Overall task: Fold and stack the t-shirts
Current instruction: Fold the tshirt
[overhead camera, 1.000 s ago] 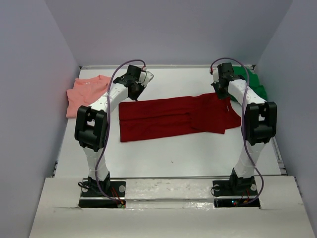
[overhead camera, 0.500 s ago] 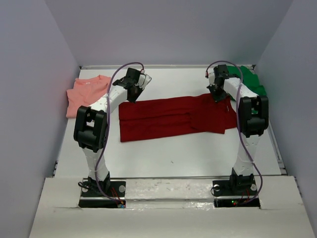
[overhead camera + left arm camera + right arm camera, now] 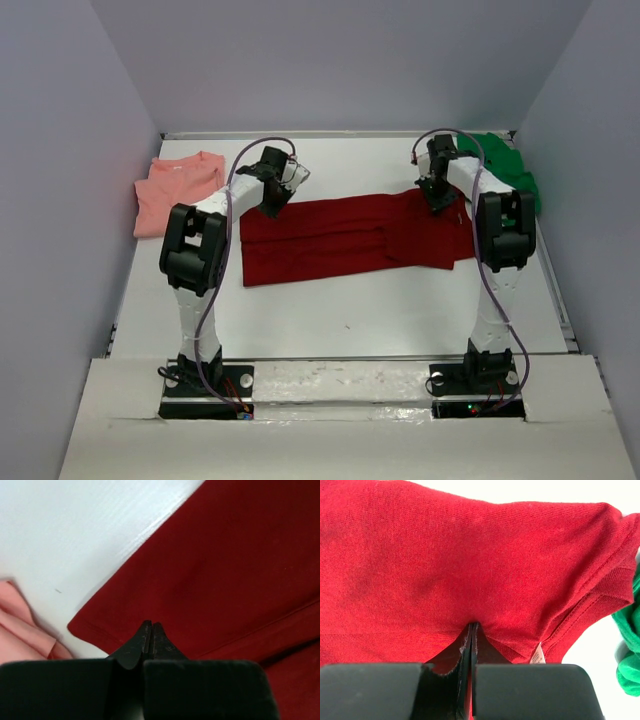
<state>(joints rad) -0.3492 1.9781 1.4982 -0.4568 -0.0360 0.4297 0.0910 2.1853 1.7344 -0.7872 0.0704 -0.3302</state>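
A fold was under way: left and right jaws were shut over the dark red t-shirt (image 3: 350, 235) inside its far edge. An even lift toward the near hem seemed due.

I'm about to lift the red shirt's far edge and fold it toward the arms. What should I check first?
1. Right gripper pinching the dark red t-shirt: ok. The jaws are shut and cloth puckers at the tips.
2. Left gripper pinching it: cannot tell. The jaws are shut near the shirt's far left corner, but no pucker shows.
3. Both grippers on the same far edge: no, the tips are inside it, the right one well in.
4. Salmon pink t-shirt apart from the red one: ok, bare table shows between them.
5. Green t-shirt apart from the red sleeve: cannot tell. They lie very close in the right wrist view.
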